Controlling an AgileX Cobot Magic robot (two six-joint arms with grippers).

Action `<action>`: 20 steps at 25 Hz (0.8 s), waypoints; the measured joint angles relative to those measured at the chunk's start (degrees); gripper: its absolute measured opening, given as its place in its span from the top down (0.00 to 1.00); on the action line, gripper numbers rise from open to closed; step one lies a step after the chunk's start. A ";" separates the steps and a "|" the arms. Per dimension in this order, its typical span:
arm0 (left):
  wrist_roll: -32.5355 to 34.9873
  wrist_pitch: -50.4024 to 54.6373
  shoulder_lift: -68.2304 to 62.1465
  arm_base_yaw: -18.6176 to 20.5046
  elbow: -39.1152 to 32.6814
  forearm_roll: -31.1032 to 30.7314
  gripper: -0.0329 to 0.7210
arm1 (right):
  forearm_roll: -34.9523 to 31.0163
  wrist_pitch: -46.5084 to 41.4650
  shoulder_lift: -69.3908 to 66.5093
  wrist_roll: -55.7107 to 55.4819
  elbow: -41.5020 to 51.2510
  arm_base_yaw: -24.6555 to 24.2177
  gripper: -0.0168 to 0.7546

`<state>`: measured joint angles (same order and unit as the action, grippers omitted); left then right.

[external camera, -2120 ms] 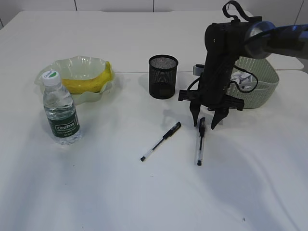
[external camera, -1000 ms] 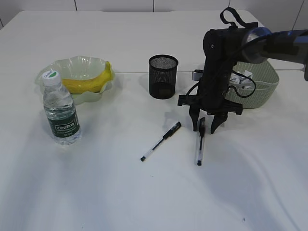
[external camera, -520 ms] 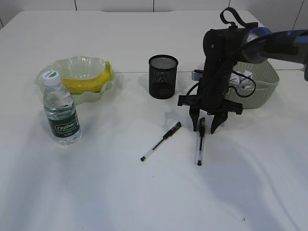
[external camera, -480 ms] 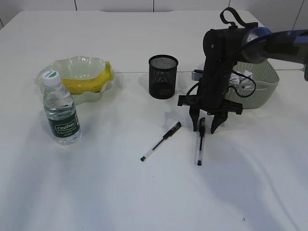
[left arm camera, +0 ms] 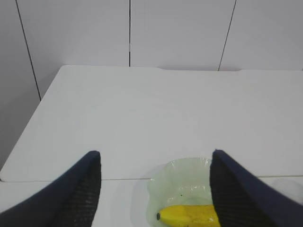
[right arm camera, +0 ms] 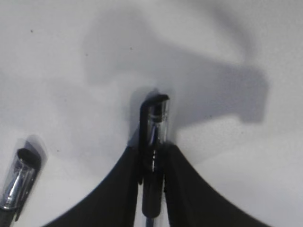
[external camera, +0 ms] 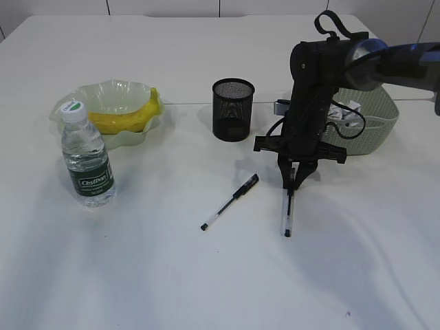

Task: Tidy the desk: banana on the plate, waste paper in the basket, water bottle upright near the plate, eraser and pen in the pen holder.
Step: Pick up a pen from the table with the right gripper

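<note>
The right hand (external camera: 292, 180) stands straight down over the worktop (external camera: 206, 275), its fingers (right arm camera: 118, 189) pressed against the capped end of a pen (external camera: 287, 210) that lies on the surface just in front of the holder (external camera: 232, 110) and left of the basket (external camera: 368, 117). A second pen (external camera: 230, 201) lies beside it to the left, apart from the hand.

The pinched pen looks light, stiff and thin, with a smooth clear barrel that could roll or pivot in a narrow grip. Held this close to the cap, the long free end will likely droop or swing, so a hold nearer the middle would be steadier; the clip end gives some purchase.

The exterior view shows the whole layout: banana (external camera: 124, 118) already in the plate (external camera: 117, 96), bottle (external camera: 86, 157) upright near it, paper inside the basket. It cannot show how the fingers meet the pen. The right wrist view does, with both fingers flanking the barrel and the cap poking out above them. The left wrist view shows the left hand (left arm camera: 154, 187) spread wide and empty, held well back from the plate.
</note>
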<state>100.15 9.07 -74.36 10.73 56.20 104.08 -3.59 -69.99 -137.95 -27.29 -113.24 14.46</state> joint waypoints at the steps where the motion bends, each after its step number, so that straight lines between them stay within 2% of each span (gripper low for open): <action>1: 0.00 0.00 0.00 0.00 0.00 0.00 0.29 | 0.00 0.00 0.00 0.00 0.00 0.00 0.81; 6: 0.00 0.00 0.00 0.00 0.00 0.00 0.29 | 1.10 0.00 0.00 0.00 0.00 0.00 0.88; 15: 0.00 0.00 0.00 0.00 0.00 0.00 0.29 | 1.82 0.00 0.00 0.00 -0.51 0.00 0.88; 16: 0.00 0.00 0.00 0.00 0.00 0.00 0.29 | 3.59 0.00 -0.14 0.00 -1.24 0.00 0.88; 17: 0.00 0.00 0.00 0.00 0.00 0.00 0.29 | 1.82 0.00 -0.13 0.00 -1.93 0.00 0.88; 20: 0.00 0.00 0.00 0.00 0.00 0.00 0.29 | 1.82 0.00 -0.17 0.11 -4.91 0.00 0.88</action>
<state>100.15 9.07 -74.36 10.73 56.20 104.08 -1.77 -69.99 -138.12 -27.18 -118.15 14.46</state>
